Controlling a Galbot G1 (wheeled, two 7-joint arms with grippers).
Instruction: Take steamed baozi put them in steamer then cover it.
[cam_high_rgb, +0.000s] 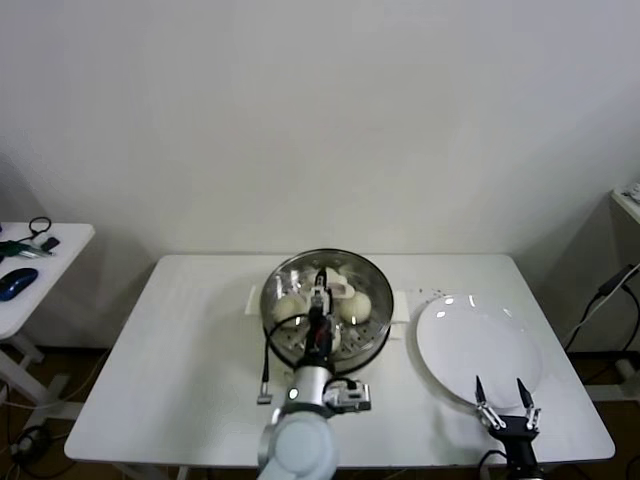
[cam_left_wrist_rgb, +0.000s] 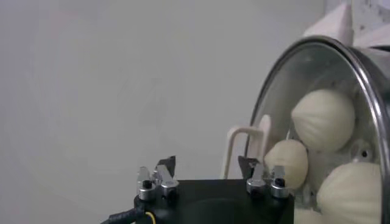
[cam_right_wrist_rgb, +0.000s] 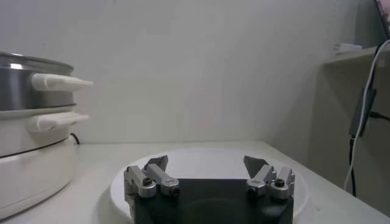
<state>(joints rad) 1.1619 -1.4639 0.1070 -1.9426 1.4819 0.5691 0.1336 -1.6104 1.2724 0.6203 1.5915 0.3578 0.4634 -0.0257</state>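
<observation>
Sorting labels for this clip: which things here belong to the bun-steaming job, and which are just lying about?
Job: buns in the steamer; glass lid on it; left gripper above the lid; plate.

Lying about: mouse and cables on the side table; right gripper, idle over the plate.

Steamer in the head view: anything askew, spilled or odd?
Nothing stands out. The steamer sits upright mid-table with a glass lid on it and baozi inside. The left pincer is open just above the lid. The plate is bare; the right pincer is open over its near edge.
</observation>
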